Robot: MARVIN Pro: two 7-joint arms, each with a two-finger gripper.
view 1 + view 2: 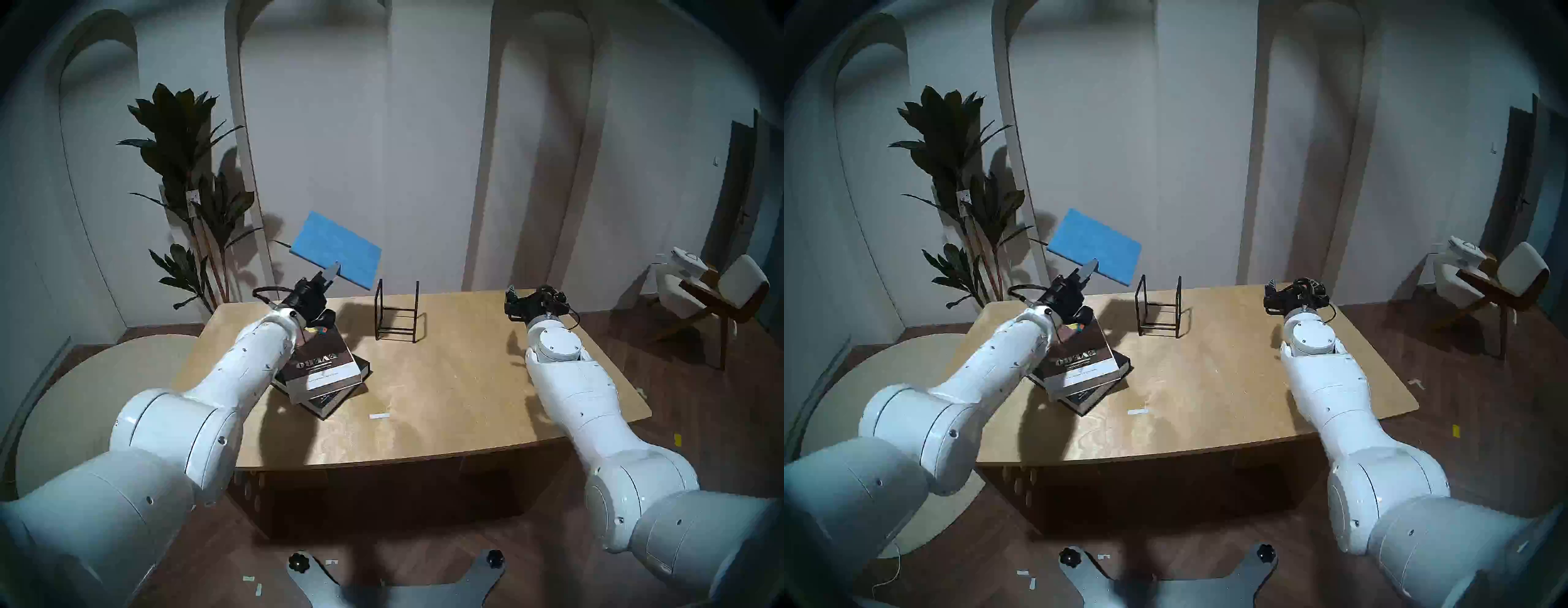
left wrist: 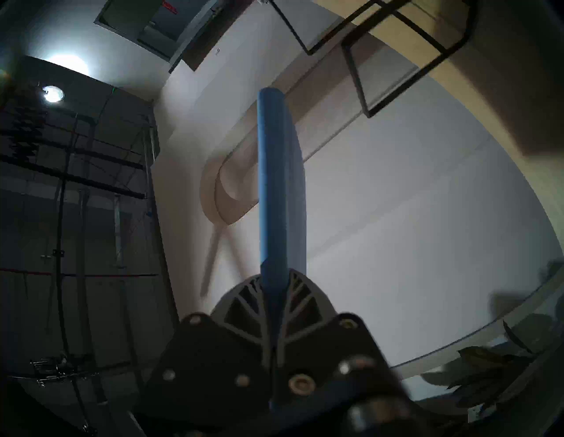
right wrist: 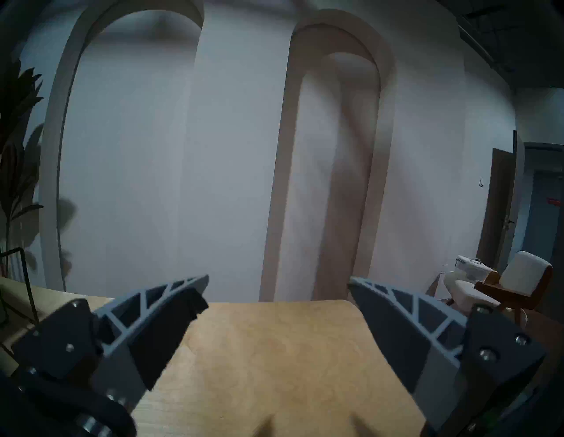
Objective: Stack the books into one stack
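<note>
Jaws of the left gripper (image 1: 335,270) are pinching the near edge of the blue book (image 1: 335,249), holding it in the air above the table's (image 1: 466,382) 11 o'clock corner. The right gripper (image 3: 277,293) is resting spread and empty at 2 o'clock.

Risk: an edge-only pinch may be letting the book droop or pivot, landing askew on the brown book (image 1: 320,365) lying crooked over the black book (image 1: 339,392).

Its long axis is running 10-to-4, its flat face tilting towards the robot.
</note>
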